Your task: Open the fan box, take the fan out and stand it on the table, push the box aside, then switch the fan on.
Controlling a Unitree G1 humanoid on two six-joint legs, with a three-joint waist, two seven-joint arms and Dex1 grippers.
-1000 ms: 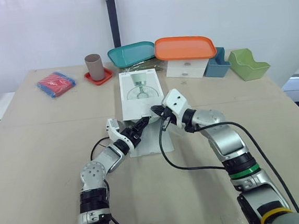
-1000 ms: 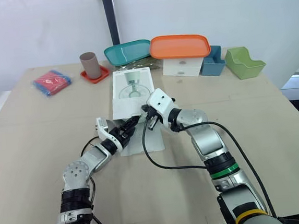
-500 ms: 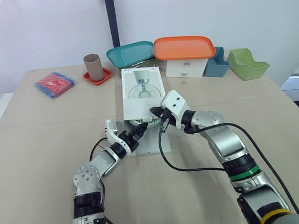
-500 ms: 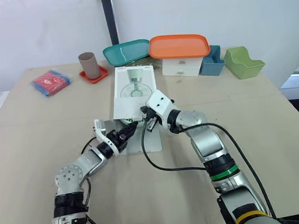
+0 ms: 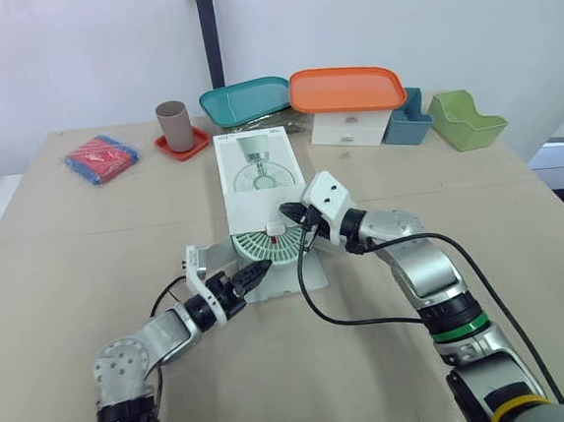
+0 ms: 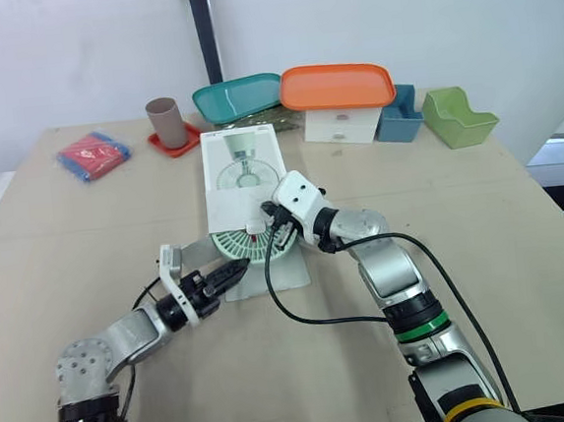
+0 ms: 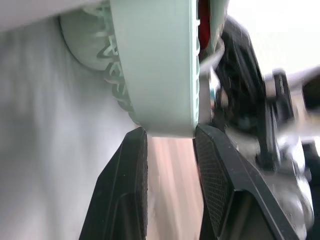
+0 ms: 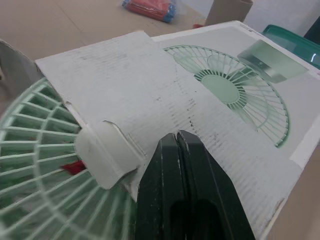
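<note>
The white fan box (image 5: 252, 169) lies flat mid-table, its near end open and a flap (image 5: 302, 273) spread on the table. A mint-green fan (image 5: 263, 245) sticks halfway out of that end, grille up. My left gripper (image 5: 252, 274) pinches the fan's near rim; in the left wrist view its fingertips (image 7: 136, 137) flank the rim (image 7: 155, 65). My right gripper (image 5: 288, 213) is shut on the box's top edge (image 8: 150, 115) just above the fan (image 8: 30, 150), holding the box.
Along the far edge stand a brown cup (image 5: 175, 125) on a red coaster, a teal tray (image 5: 248, 100), an orange tray (image 5: 348, 89) on a white drawer box, a blue bin (image 5: 409, 119) and a green bin (image 5: 467, 121). A red-and-blue packet (image 5: 102, 158) lies far left.
My left gripper has drawn back toward me and the fan has slid out of the box with it. The box has shifted slightly left under my right gripper.
</note>
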